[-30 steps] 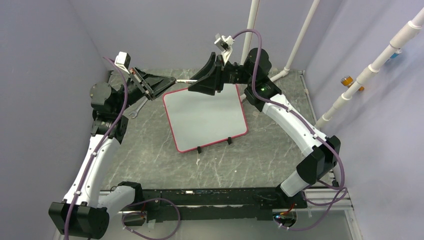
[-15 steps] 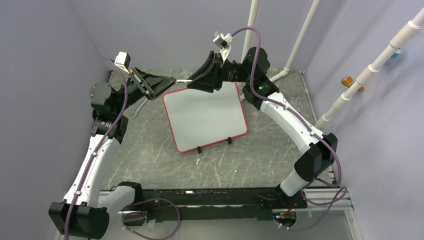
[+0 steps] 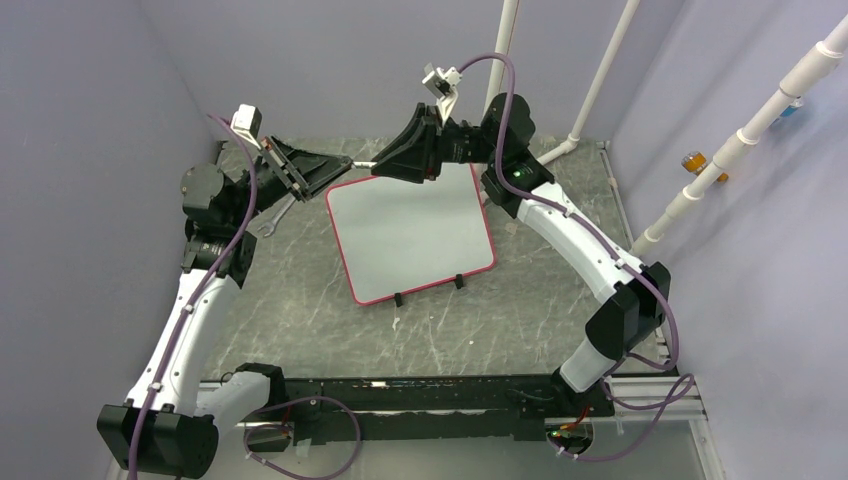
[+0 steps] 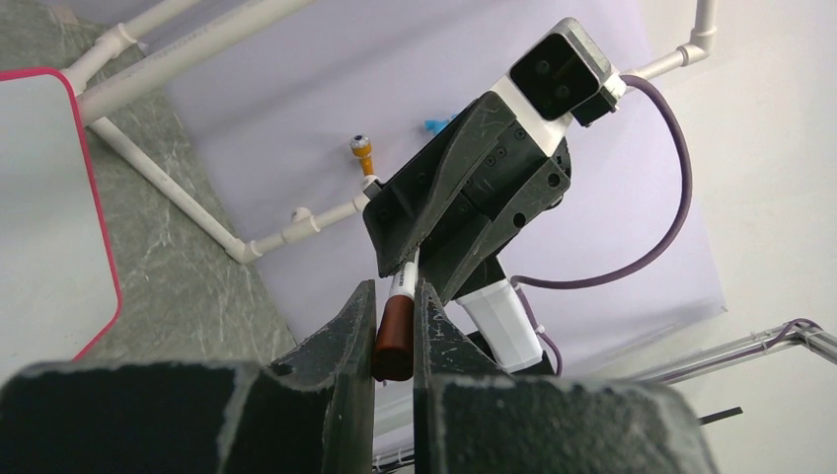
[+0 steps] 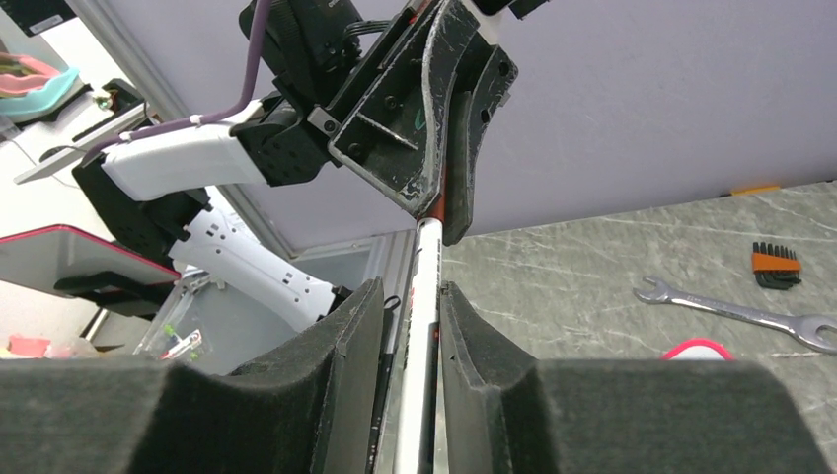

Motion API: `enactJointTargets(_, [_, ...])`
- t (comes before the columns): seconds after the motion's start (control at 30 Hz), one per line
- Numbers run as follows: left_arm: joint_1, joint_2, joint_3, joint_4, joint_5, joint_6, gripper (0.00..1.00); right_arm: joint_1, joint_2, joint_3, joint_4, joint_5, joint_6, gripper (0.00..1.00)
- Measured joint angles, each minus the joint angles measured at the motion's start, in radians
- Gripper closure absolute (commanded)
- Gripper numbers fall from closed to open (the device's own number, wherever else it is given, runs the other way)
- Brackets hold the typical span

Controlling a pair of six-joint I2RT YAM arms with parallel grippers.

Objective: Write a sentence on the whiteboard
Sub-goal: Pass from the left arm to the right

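Grey-green marbled table stretched beyond the arm bases. Nearest on it, about the middle, the whiteboard lay flat with its two black feet on the edge at 6 o'clock. Its pale face was bare from frame to frame in the top view. No stroke of the sentence showed on it, so the writing itself had not begun. A wrench lay on the table at the board's 10 o'clock, near the frame.

Farther off, above the board's 12 o'clock edge and toward its 11 o'clock corner, the two arms met tip to tip in the air. The left gripper was clenched on the dark red-brown cap of a marker, with a pad pressed on each side. The right gripper reached in from 2 o'clock and stood around the white barrel, which ran between its foam pads. The gap looked very narrow, but whether the pads were biting I could not tell.

By my reading this was the uncapping step, at the very front of the job. The pen was off the table and shared between both arms, with the cap seemingly on. What was left, as I judged it, was to pull cap from barrel, bring the tip down to the board, and write every word.
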Motion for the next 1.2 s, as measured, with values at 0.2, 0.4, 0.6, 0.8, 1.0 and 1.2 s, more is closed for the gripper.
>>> enactJointTargets(0.2, [0.000, 0.000, 0.000, -0.025, 0.005, 0.021, 1.00, 0.005, 0.014, 0.006, -0.003, 0.000, -0.001, 0.75])
enactJointTargets(0.4, [0.000, 0.005, 0.000, -0.027, 0.008, 0.032, 1.00, 0.007, 0.020, 0.011, -0.012, 0.000, -0.009, 0.72])
enactJointTargets(0.6, [0.000, 0.007, 0.001, -0.031, 0.007, 0.034, 1.00, 0.009, 0.021, 0.015, -0.032, 0.000, -0.023, 0.68])
enactJointTargets(0.8, [0.000, 0.007, 0.001, -0.039, -0.002, 0.038, 1.00, 0.013, 0.021, 0.015, -0.038, -0.002, -0.027, 0.54])
enactJointTargets(1.0, [0.000, 0.001, 0.001, -0.050, -0.023, 0.056, 1.00, 0.020, 0.021, 0.015, -0.039, -0.004, -0.030, 0.52])
enactJointTargets(1.2, [0.000, -0.008, 0.000, -0.043, -0.031, 0.056, 1.00, 0.021, 0.021, 0.015, -0.029, 0.002, -0.026, 0.59])
